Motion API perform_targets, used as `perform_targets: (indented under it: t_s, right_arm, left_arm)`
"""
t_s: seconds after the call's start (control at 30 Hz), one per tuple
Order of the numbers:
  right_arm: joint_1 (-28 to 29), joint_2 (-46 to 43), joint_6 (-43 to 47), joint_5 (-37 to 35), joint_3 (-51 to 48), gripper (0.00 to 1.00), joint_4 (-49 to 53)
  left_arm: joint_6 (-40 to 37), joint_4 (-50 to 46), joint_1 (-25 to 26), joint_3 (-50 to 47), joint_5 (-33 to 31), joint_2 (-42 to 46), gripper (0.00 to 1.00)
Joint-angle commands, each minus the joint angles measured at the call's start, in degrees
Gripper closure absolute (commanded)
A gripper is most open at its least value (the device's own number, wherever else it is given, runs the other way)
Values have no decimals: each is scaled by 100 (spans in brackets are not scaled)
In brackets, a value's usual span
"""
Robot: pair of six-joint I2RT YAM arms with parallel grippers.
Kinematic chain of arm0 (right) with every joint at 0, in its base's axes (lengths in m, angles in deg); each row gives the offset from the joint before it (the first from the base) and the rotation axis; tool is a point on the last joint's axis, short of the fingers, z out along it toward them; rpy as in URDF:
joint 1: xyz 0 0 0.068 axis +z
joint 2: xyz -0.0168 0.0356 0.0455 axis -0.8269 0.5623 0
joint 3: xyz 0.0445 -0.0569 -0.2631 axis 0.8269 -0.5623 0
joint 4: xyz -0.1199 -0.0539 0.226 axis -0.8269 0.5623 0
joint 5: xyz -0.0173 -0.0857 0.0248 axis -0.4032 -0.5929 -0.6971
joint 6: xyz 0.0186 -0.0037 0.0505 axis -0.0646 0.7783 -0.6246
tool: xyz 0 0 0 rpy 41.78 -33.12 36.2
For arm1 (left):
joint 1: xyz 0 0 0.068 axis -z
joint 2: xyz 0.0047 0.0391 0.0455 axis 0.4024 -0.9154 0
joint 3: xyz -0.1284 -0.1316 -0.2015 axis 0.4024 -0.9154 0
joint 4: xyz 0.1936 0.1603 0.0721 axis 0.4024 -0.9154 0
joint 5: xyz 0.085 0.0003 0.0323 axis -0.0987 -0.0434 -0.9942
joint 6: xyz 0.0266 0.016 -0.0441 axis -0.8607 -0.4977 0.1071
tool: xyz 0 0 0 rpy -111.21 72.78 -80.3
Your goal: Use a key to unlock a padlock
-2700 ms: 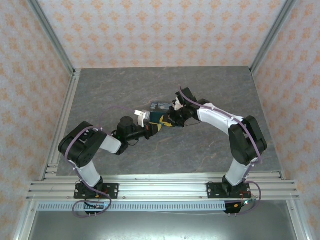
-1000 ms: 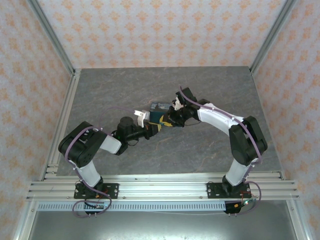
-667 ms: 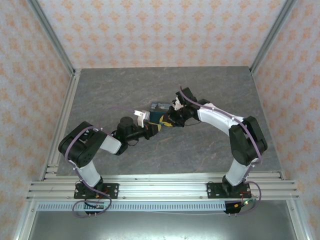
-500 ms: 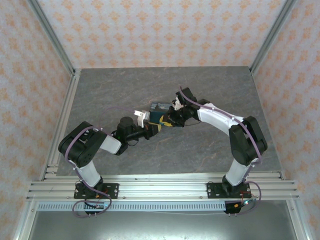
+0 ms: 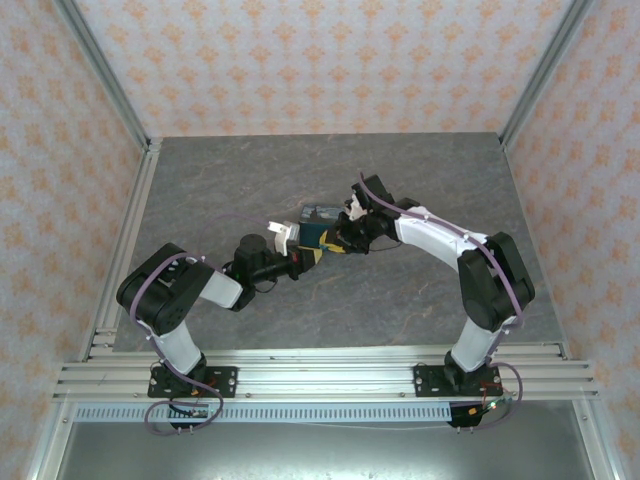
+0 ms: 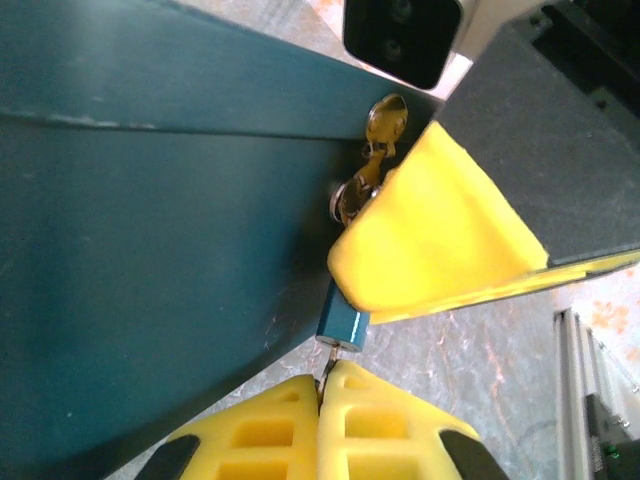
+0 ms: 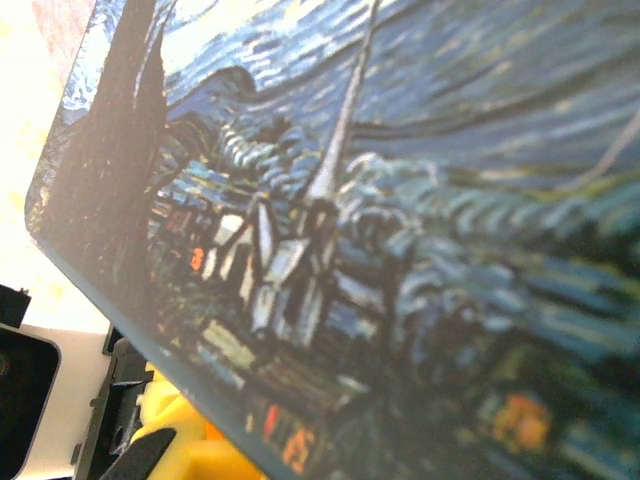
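In the left wrist view a tiny teal padlock [image 6: 343, 327] hangs at the lower edge of the dark blue tin [image 6: 150, 250], below its brass clasp [image 6: 372, 150]. My left gripper [image 6: 322, 392] is shut on the thin key [image 6: 327, 368], whose blade runs up into the padlock's underside. A yellow finger [image 6: 440, 240] of my right gripper lies over the padlock's upper part and hides its shackle. From above, the left gripper [image 5: 308, 256] and right gripper [image 5: 340, 243] meet at the tin [image 5: 322, 236] mid-table.
The tin's painted starry-night lid [image 7: 400, 200] lies close under the right wrist camera, with a bit of yellow finger [image 7: 170, 440] at its lower left edge. Grey table [image 5: 420, 300] stretches all round the tin. Metal frame rails [image 5: 120, 240] border the left side.
The left gripper's fingers have closed tight together on the key. Neither arm has visibly shifted in the top view.
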Motion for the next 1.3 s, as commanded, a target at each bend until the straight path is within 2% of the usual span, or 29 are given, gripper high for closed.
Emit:
perform_targets:
  t_s: [0.0, 0.33, 0.73, 0.97, 1.27]
  right_arm:
    - [13, -256, -1, 134, 28, 100, 12]
    - [18, -248, -211, 245, -222, 100, -292]
    - [58, -164, -340, 301, -448, 100, -485]
    - [58, -113, -402, 335, -514, 100, -482]
    - [48, -56, -389, 404, -440, 100, -199]
  left_arm:
    - [-83, 83, -35, -80, -1, 116, 100]
    - [-114, -179, 237, 213, -150, 342, 100]
    - [-621, -276, 1081, 379, -1343, 424, 100]
    - [-1641, -1143, 1778, 411, -2459, 652, 100]
    - [-3223, -2083, 2787, 733, -3951, 538, 100]
